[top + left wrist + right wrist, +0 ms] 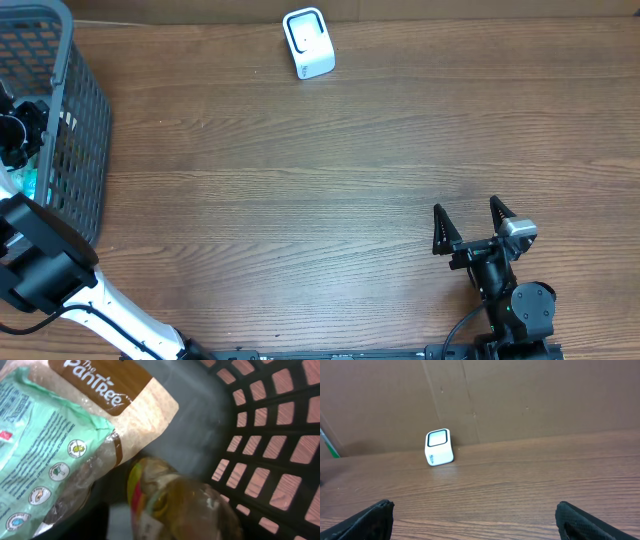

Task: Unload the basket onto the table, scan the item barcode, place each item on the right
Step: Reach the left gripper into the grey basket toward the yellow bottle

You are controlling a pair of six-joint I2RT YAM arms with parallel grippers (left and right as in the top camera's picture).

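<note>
As seen from overhead, the grey basket (80, 110) occupies the bench's far left corner with the left gripper (22, 135) down inside it. Its jaws are partly spread; whether they are closing cannot be told. The white scanner (308, 42) stands at the far edge, near centre. The right gripper (466, 206) is by the near edge, right of centre, jaws spread wide and empty.

Left wrist view: a brown Pantree pouch (60, 435) and a green packet lie in the basket, a brownish packet (175, 505) just beside them, near the slatted wall.

Right wrist view: both fingertips (375, 517) stand well apart, with the scanner ahead before a cardboard backdrop (545, 400).
</note>
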